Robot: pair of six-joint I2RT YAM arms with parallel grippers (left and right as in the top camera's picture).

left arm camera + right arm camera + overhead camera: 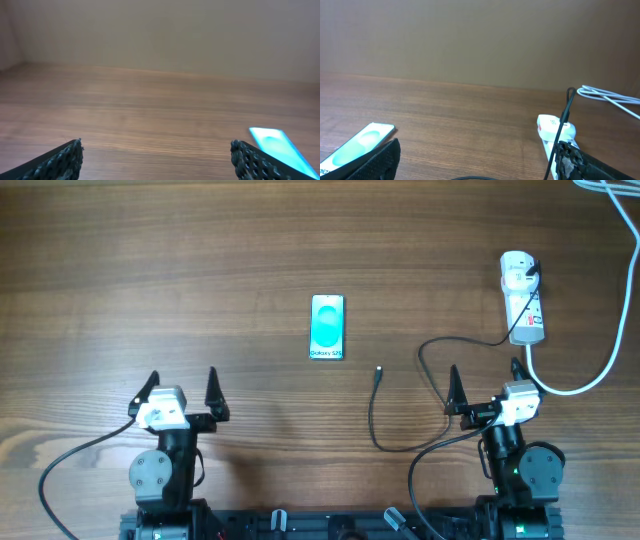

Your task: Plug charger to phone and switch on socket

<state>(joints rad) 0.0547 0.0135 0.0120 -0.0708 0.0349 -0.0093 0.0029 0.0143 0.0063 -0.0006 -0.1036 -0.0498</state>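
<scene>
The phone (327, 327) lies flat mid-table, cyan screen up, white text strip at its near edge; it also shows in the left wrist view (278, 145) and the right wrist view (359, 143). The charger cable (374, 416) loops in front of the right arm, its connector tip (379, 371) lying right of the phone. The white socket strip (522, 298) lies far right with a black plug in it; it shows in the right wrist view (555, 129). My left gripper (180, 388) is open and empty, near left. My right gripper (485, 385) is open and empty, near the socket.
A white cord (610, 330) runs from the socket strip round the right side to the far corner. The arms' own black cables (70, 460) trail at the near edge.
</scene>
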